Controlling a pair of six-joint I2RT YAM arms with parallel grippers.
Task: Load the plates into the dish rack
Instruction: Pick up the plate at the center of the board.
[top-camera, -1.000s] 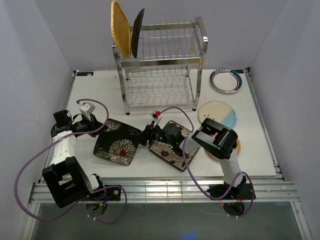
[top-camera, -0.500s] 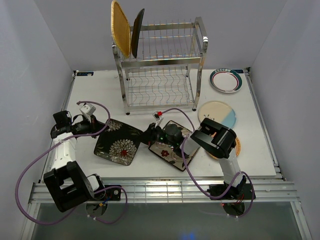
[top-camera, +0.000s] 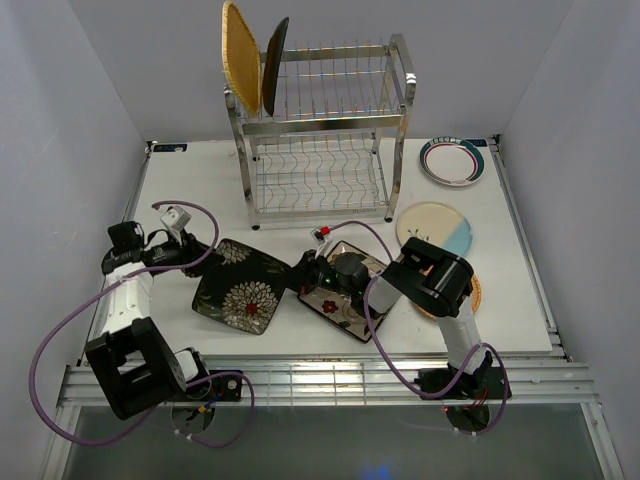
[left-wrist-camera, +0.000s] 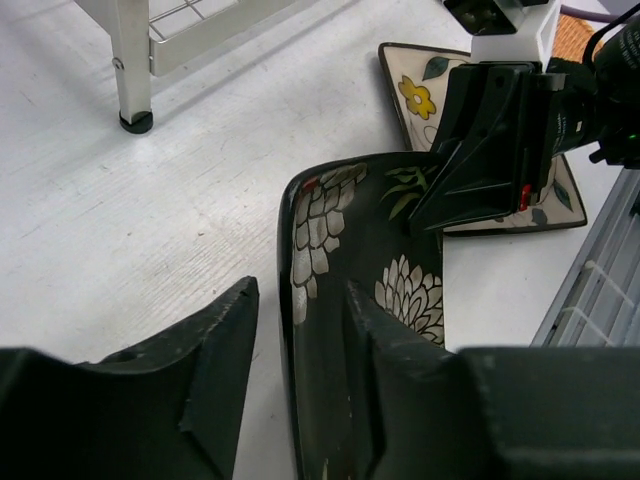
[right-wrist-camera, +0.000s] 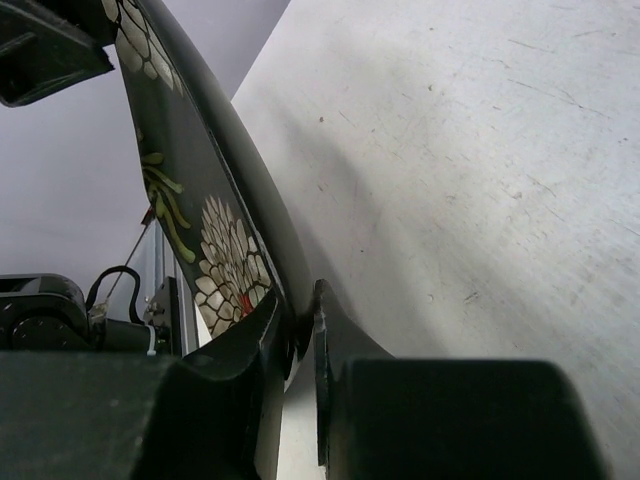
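At the left, we saw the left gripper (left-wrist-camera: 300, 300) with its jaws parted, straddling the left rim of the black flowered plate (top-camera: 243, 293). The plate sat between the arms, in front of the dish rack (top-camera: 320, 130). The right gripper (right-wrist-camera: 303, 320) pinched the plate's right rim.

Glossy black plate (top-camera: 240, 295), shiny metal wire rack (top-camera: 320, 130), seemingly matt tabletop (top-camera: 190, 180).
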